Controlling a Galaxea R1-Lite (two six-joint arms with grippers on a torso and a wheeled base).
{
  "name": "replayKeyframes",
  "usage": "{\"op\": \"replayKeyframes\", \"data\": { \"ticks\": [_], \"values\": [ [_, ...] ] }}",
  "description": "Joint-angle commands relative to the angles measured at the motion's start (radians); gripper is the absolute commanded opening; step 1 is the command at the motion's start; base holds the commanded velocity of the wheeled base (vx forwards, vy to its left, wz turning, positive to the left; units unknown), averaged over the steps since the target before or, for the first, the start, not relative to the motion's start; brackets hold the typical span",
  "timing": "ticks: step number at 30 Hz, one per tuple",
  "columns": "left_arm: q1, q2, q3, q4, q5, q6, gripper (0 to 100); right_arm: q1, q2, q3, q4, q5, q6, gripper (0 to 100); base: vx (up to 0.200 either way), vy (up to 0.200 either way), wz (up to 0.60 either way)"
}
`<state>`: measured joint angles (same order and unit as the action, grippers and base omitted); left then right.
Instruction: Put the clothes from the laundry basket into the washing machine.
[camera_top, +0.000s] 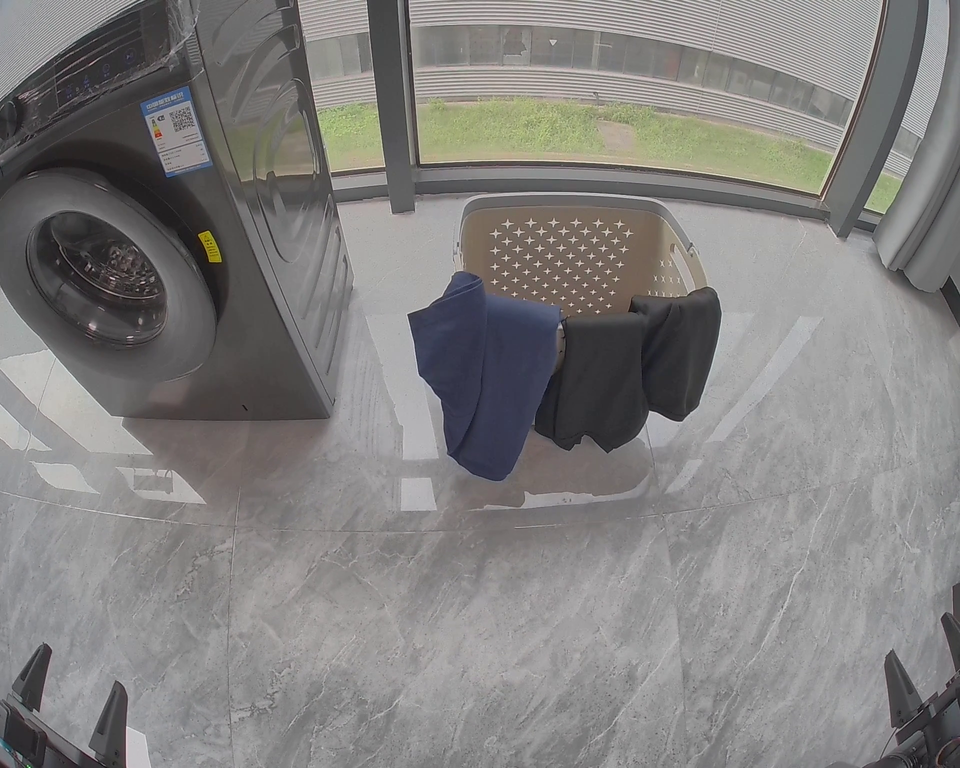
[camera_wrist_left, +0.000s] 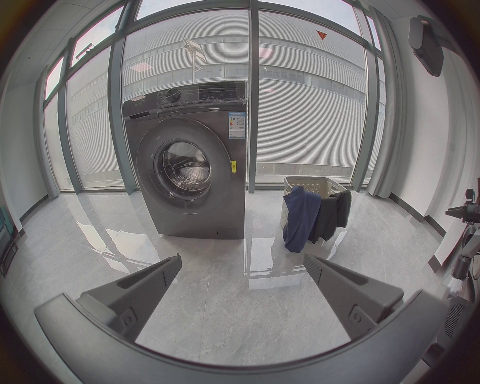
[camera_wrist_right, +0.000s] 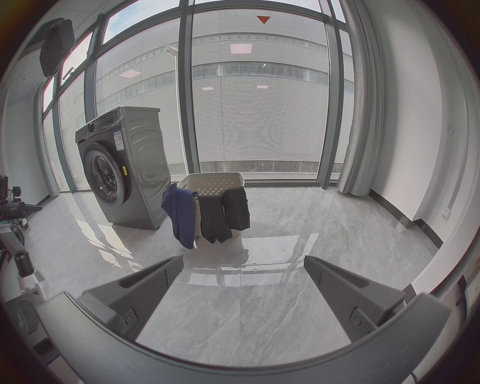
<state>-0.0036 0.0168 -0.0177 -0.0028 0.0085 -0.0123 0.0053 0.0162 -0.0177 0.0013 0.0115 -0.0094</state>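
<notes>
Clothes: a blue garment (camera_top: 487, 375), a dark grey piece (camera_top: 600, 380) and a black piece (camera_top: 680, 345) hang side by side over the near rim of the laundry basket (camera_top: 575, 215), draped down its outer wall. The blue one reaches lowest. Cannot tell whether the two dark pieces are one garment or two.

Handling (judgement): soft, light, limp cloth. It will sag and trail once lifted, and a pull could drag a neighbouring piece or shift the light plastic basket. The best hold looks like the fold where each piece crosses the rim, pinched from above so the layers are taken together. The blue garment is nearest the machine.

Washing machine (camera_top: 150, 250) stands on the floor (camera_top: 480, 620) to the left of the basket, near but apart. Its round door (camera_top: 100, 275) looks closed and probably must be opened before loading.

Left gripper (camera_wrist_left: 242, 280) and right gripper (camera_wrist_right: 242, 280) sit low, well apart from the basket. Both have their fingers spread and hold nothing.
</notes>
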Motion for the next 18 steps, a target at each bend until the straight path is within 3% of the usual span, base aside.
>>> {"op": "replayKeyframes", "data": {
  "ticks": [1,4,16,18],
  "values": [
    [0.001,-0.015,0.018,0.000,0.001,-0.001,100,0.001,-0.016,0.016,-0.001,0.001,-0.001,100,0.000,0.000,0.00],
    [0.001,-0.015,0.018,0.000,0.002,-0.001,100,0.001,-0.016,0.016,0.000,0.001,-0.001,100,0.000,0.000,0.00],
    [0.001,-0.017,0.018,0.000,0.002,-0.001,100,0.001,-0.016,0.016,0.000,0.001,0.000,100,0.000,-0.200,0.00],
    [0.001,-0.015,0.018,0.000,0.002,-0.001,100,0.001,-0.016,0.016,-0.001,0.001,0.000,100,0.000,0.000,0.00]
  ]
}}
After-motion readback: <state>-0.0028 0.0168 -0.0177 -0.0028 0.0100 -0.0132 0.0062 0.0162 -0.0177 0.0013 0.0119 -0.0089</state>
